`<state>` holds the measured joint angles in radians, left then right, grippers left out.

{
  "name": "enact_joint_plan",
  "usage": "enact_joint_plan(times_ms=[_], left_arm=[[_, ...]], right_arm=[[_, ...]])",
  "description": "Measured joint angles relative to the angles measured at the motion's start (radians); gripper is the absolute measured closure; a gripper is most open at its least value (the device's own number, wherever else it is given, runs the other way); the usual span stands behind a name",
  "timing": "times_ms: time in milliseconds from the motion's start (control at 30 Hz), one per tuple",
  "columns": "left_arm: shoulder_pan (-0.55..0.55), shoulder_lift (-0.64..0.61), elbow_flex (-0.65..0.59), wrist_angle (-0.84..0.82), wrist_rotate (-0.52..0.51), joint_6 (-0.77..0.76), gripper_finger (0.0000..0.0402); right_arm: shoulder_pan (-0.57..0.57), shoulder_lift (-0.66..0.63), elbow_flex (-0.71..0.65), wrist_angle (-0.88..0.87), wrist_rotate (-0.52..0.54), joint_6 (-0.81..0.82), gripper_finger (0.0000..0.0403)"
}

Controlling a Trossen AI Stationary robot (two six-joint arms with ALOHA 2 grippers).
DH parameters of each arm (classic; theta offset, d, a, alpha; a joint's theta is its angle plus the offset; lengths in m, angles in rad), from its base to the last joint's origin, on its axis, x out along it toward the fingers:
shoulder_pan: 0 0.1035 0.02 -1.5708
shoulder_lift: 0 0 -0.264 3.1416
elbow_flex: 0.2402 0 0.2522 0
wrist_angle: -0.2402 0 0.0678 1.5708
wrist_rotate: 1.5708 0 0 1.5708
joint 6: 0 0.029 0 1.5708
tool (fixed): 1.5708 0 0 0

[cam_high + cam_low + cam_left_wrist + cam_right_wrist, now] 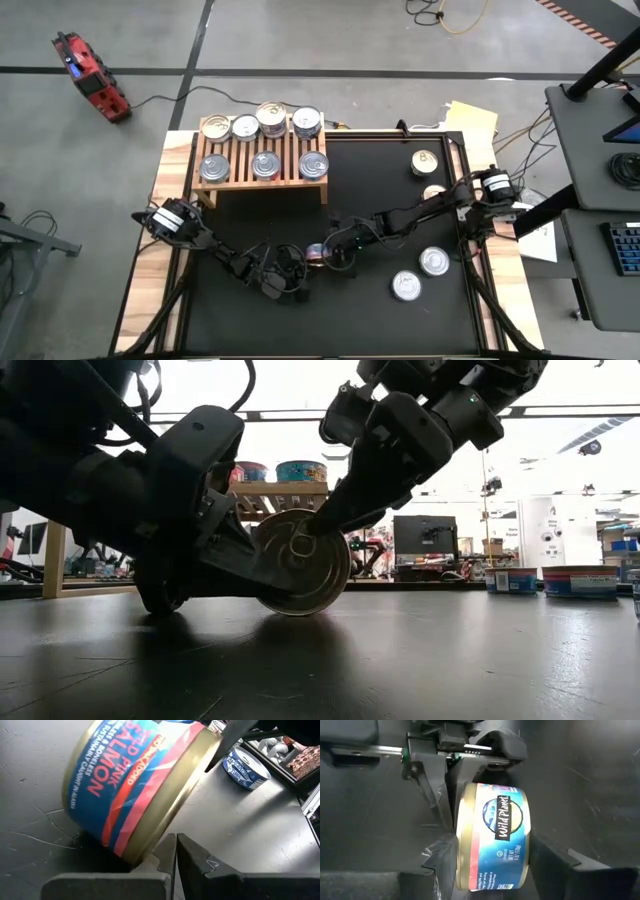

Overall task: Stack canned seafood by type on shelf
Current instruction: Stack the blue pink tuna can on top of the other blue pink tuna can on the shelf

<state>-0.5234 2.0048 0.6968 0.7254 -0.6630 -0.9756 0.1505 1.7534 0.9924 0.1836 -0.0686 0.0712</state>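
The right gripper (492, 857) straddled a salmon can (492, 837) tipped on its edge on the mat, one finger on each flat face. The left gripper (176, 865), fingers shut, propped the can from just beyond it. With only the rim touching down, the can could roll or topple if the prop withdrew before the right fingers clamped firmly, leaving it well short of the shelf (262, 178).

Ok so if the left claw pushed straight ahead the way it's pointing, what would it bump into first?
The tilted salmon can, right at the left claw; whether they already touch is unclear.

glossy-labelled metal can (492, 837), slatted wood shelf (262, 178), matt black mat (390, 240)
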Motion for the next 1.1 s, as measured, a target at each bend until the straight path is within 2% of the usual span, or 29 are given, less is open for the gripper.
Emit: enact_joint_plan(times_ms=[167,367,467,700,900,1100], left_arm=[[0.0,0.0,0.002,0.0,0.0,0.0,0.0402],[0.001,0.0,0.003,0.001,0.0,-0.003,0.0402],[0.0,0.0,0.003,0.004,0.0,-0.002,0.0402],[0.001,-0.002,0.003,0.005,0.021,0.001,0.0402],[0.001,-0.03,0.001,0.003,0.042,0.02,0.0402],[0.009,-0.142,-0.001,-0.124,0.05,0.118,0.0401]], right_arm=[[0.0,0.023,0.002,0.012,-0.005,0.074,0.0208],[0.001,0.07,-0.005,-0.014,-0.065,0.145,0.0116],[-0.008,0.075,-0.001,0.035,-0.093,0.153,0.0103],[-0.007,0.076,-0.003,0.054,-0.096,0.158,0.0148],[-0.008,0.068,-0.002,0.033,-0.087,0.2,0.023],[-0.014,-0.024,-0.003,-0.096,-0.091,0.195,0.0229]])
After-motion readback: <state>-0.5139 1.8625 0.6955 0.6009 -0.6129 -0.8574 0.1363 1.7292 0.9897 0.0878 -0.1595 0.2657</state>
